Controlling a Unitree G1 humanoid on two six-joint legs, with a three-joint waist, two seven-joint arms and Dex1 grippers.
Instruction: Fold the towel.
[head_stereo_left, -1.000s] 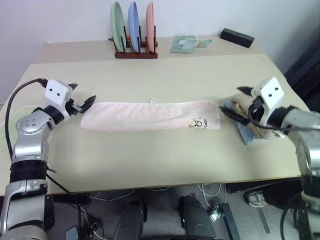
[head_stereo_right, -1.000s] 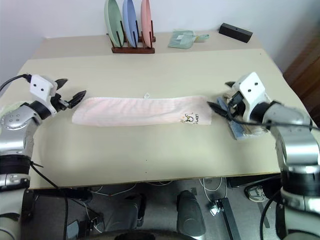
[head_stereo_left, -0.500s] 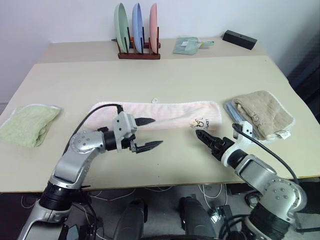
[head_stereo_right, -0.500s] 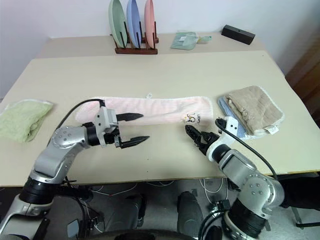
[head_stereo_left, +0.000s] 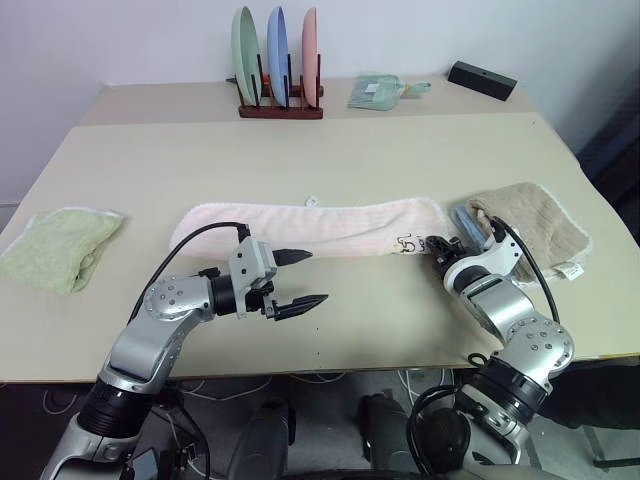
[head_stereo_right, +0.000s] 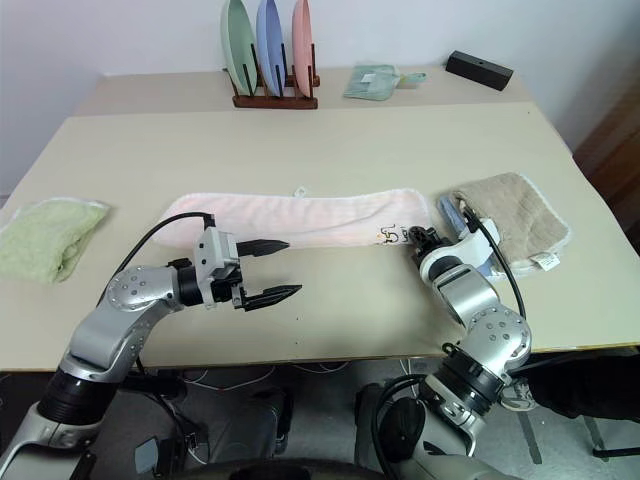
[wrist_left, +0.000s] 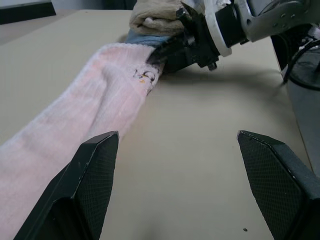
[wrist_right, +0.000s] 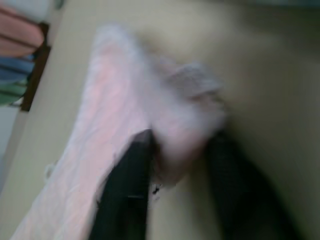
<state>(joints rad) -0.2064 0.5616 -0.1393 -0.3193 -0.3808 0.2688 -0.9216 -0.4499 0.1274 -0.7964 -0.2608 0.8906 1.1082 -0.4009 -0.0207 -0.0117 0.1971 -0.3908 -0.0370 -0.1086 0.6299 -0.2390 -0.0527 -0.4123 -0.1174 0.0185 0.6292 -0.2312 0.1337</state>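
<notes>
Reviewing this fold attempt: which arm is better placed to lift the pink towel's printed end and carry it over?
The right. Its gripper is pinched on the towel at the corner with the dark motif. The left gripper hangs open over bare table in front of the towel, touching nothing.

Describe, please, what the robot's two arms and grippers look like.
Both arms are silver-grey metal with black joint bands and loose black cables. The left gripper has a white block at the wrist and two black, pointed fingers with cross-hatched pads. The right gripper has a white wrist and black fingers.
</notes>
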